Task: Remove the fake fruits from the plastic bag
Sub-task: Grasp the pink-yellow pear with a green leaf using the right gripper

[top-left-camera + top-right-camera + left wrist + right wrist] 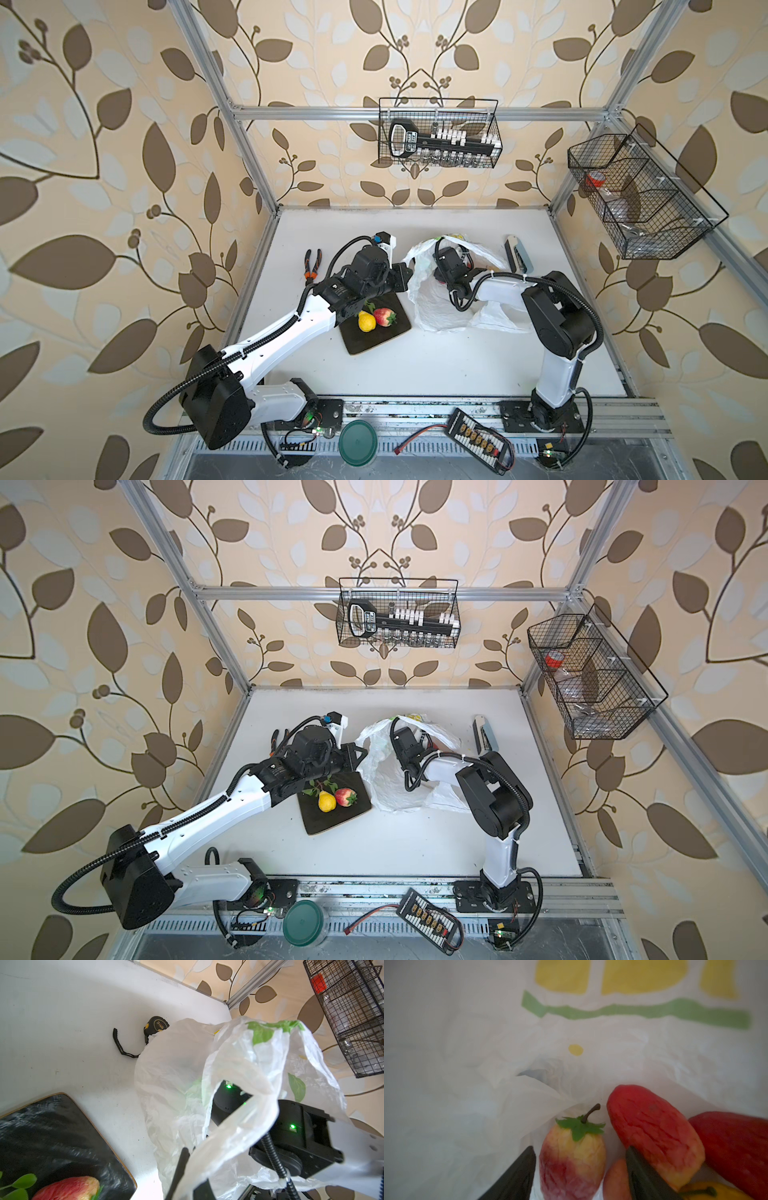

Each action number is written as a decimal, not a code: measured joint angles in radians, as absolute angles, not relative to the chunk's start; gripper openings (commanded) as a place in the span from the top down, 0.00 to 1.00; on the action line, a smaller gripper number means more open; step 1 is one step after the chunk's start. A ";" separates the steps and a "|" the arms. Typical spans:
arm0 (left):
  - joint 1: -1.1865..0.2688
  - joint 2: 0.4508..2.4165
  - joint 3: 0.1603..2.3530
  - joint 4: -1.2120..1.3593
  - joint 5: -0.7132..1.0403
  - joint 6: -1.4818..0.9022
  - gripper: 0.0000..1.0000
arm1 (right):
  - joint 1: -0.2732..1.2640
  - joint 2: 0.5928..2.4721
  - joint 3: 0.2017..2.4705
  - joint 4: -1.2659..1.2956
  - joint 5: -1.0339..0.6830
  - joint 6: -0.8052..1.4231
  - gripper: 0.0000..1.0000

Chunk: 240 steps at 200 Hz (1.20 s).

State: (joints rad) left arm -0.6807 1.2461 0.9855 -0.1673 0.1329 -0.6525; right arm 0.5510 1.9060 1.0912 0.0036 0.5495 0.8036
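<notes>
Because the left gripper (409, 272) is pinched shut on the rim of the plastic bag (432, 309), at nine o'clock of the bag, the mouth is held up and open. I think it should hold firm and not tug.

The plate (374, 347), at eight o'clock from the bag, has a yellow pear (367, 322) and a red strawberry (384, 317) on it. The other fake fruits are in the bag.

The right gripper (580, 1149) is deep inside, jaws apart, one on each side of a yellow and dark-red fruit (571, 1159). A red fruit (654, 1136) lies close beside. It should close softly round the fat middle, leave the thin plastic out, then lift straight up. The fruit may slip.

The table (436, 374) is white and flat. Pliers (311, 266) lie at ten o'clock from the plate. On the leafy walls, a wire basket (440, 133) hangs at twelve o'clock.
</notes>
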 measured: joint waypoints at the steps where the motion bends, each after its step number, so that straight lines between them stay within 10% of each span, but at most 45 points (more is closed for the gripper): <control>1: -0.682 1.246 0.986 -0.167 0.133 -0.653 1.00 | 0.551 1.907 1.091 0.004 0.550 0.804 0.33; 86: -0.695 1.251 0.986 -0.161 0.132 -0.653 1.00 | 0.530 1.988 1.145 -0.001 0.488 0.765 0.29; 240: -0.695 1.252 0.986 -0.159 0.094 -0.656 1.00 | 0.543 1.759 1.016 0.003 0.344 0.679 0.50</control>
